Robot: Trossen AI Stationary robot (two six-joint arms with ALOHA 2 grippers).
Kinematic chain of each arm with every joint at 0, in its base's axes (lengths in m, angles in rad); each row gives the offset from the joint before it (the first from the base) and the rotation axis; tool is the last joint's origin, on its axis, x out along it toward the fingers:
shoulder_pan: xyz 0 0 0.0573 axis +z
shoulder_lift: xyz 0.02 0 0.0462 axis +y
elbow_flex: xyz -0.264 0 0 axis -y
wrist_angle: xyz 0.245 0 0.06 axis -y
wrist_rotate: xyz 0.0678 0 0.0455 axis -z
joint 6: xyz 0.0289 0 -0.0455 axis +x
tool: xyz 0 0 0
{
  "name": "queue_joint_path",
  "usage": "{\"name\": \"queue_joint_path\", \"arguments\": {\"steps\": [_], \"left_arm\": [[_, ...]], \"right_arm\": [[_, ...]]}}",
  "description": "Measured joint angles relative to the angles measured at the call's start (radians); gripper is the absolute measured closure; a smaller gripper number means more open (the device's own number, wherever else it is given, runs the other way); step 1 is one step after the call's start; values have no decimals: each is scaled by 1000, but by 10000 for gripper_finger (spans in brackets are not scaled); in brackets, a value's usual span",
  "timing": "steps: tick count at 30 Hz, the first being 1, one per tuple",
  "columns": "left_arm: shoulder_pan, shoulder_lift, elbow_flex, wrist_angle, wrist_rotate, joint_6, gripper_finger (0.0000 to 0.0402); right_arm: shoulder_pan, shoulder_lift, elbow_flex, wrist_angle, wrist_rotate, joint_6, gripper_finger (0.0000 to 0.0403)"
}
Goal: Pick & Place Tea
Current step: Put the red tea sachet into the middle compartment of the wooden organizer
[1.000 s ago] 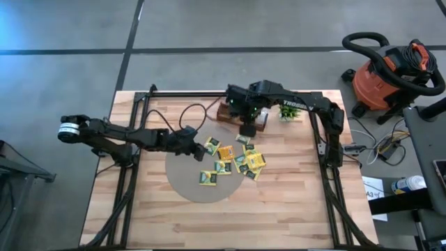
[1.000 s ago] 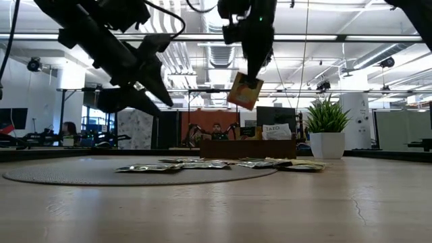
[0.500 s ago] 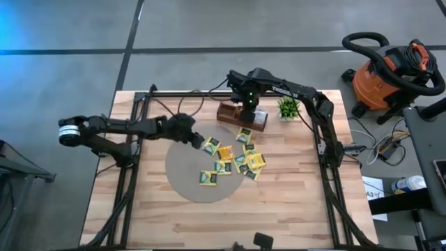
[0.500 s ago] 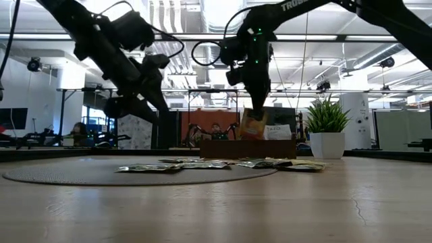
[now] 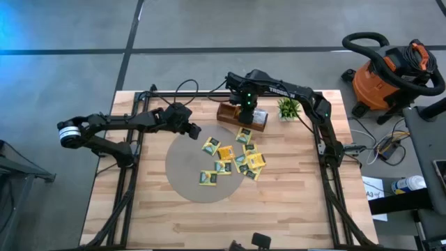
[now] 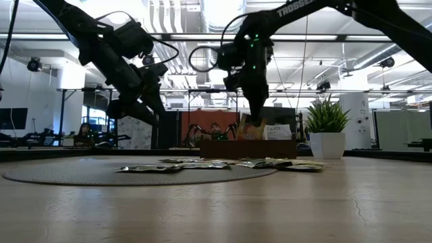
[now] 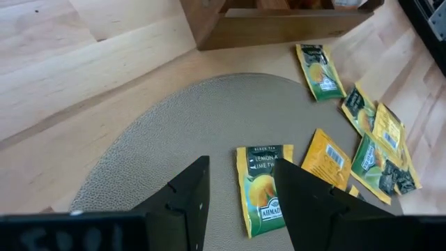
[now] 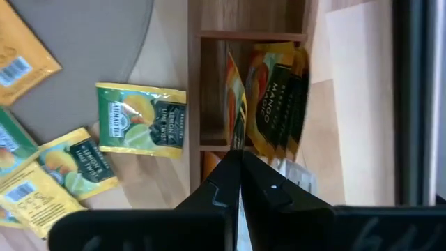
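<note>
Pinching an orange sachet [image 8: 235, 104] edge-on, the right end effector [image 8: 235, 157] holds it inside the wooden tray [image 5: 240, 116] at the surface's [image 5: 293, 202] 12 o'clock. Its wrist view and the low view show this grip. The left end effector [image 7: 240, 188], fingers apart, hovers over the far edge of the round mat [image 5: 185, 171].

You have a light butcher-block wooden table [image 5: 279, 209] carrying a round grey woven mat [image 5: 185, 171], a brown wooden compartment tray [image 5: 230, 115] and a small green potted plant in a white pot [image 5: 288, 109] near its far edge, and loose yellow and green paper tea sachets [image 5: 237, 160] scattered across mat and bare wood.
</note>
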Motion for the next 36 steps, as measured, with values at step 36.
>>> {"name": "queue_joint_path", "arguments": {"steps": [36], "left_arm": [[47, 1, 0, -16, 0, 188, 248]], "right_arm": [[0, 54, 53, 122, 31, 33, 345]]}}
